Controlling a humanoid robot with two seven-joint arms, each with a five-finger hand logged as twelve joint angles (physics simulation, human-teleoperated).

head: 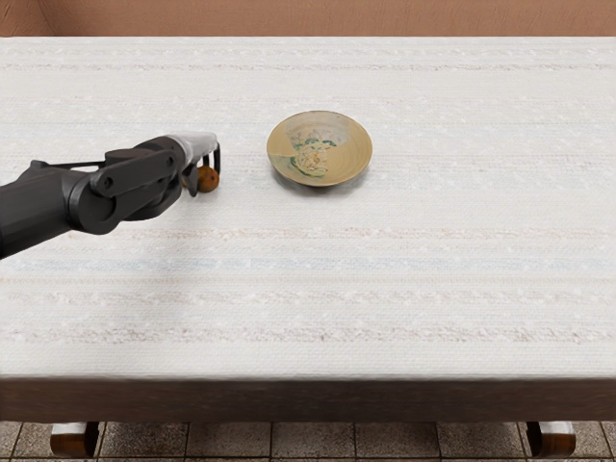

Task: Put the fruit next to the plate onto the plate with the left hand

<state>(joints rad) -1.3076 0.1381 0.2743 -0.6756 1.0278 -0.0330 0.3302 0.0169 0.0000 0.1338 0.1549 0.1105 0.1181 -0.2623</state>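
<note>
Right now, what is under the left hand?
A small round orange-brown fruit shows beneath the grey left hand, on the pale table, left of the shallow yellowish plate. The hand covers its upper left part, so any contact is hidden.

From my station the table (385, 289) top looked like pale, coarse-woven cloth with faint stripes, and its near edge like dark polished wood. The plate (354, 144) read as glazed ceramic, slightly shiny. The fruit (208, 179) seemed dull-skinned. The left arm (87, 192) looked like matt dark plastic, and the left hand (197, 152) like smooth silvery metal.
</note>
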